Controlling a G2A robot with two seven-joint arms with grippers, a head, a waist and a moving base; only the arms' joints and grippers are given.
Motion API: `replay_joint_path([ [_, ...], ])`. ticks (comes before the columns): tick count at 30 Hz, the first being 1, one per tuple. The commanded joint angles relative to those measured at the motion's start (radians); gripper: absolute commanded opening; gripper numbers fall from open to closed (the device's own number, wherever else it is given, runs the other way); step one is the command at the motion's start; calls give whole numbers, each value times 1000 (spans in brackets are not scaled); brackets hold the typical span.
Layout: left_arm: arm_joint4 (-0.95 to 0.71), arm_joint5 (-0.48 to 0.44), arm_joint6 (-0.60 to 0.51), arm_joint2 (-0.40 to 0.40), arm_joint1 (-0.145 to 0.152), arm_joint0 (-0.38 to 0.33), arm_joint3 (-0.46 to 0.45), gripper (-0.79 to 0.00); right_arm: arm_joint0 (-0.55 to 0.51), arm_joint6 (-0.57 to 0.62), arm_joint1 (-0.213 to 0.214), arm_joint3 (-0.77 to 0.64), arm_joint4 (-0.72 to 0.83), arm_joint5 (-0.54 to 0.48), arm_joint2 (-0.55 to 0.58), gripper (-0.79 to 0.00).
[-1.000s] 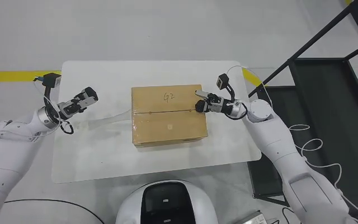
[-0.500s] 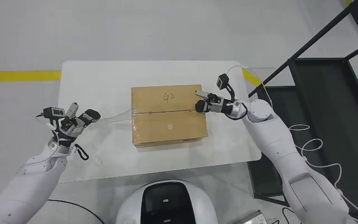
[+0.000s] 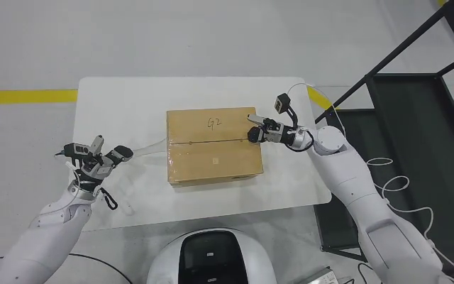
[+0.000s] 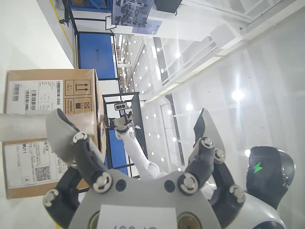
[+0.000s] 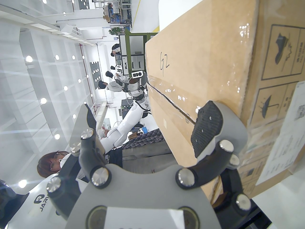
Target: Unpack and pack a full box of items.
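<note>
Left gripper (image 3: pixel 108 149) (image 4: pixel 128 113), fingers spread wide with nothing between them, held above the left edge of the white table (image 3: pixel 113 99), well apart from the cardboard box (image 3: pixel 213 145) (image 4: pixel 47 89) and aimed toward its labelled left end. A translucent strip of tape (image 3: pixel 142 149) (image 4: pixel 21 127) runs from that end of the box, at the level of the top seam (image 3: pixel 213 141), out across the table to the left gripper; in the left wrist view it passes behind one finger (image 4: pixel 62 129), and whether it adheres to that finger cannot be told. Right gripper (image 3: pixel 252 126) (image 5: pixel 147 106), likewise spread and grasping nothing, positioned at the right end of the box top. One finger, with a black textured pad (image 5: pixel 207 129), lies at the upper edge of the box where the seam reaches the end face; the other finger (image 5: pixel 85 122) stands free in the air above the box. The box (image 5: pixel 202 60) sits near the middle of the table, its long sides running left to right, both top flaps shut and meeting along the central seam, which shows as a dark slit under glossy tape in the right wrist view. A handwritten mark lies on the far flap; printed labels cover both end faces. A black metal rack (image 3: pixel 397 106) stands just beside the table on the right, and a yellow floor line (image 3: pixel 35 96) runs off to the left.
</note>
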Motion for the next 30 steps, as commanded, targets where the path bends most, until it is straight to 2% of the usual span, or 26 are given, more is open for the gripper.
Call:
replay_joint_path([
  [1,0,0,0,0,0,0,0,0,0,0,0,0,0,0,0,0],
  [3,-5,6,8,-1,-1,1,-3,0,0,0,0,0,0,0,0,0],
  [8,35,57,123,2,-16,42,-44,0,0,0,0,0,0,0,0,0],
  [14,128,110,233,38,-42,76,-29,0,0,0,0,0,0,0,0,0],
  [21,183,88,339,68,-92,23,39,0,0,0,0,0,0,0,0,0],
  [25,178,127,394,93,-126,-16,95,0,0,0,0,0,0,0,0,0],
  [30,170,161,393,113,-158,-40,144,0,0,0,0,0,0,0,0,0],
])
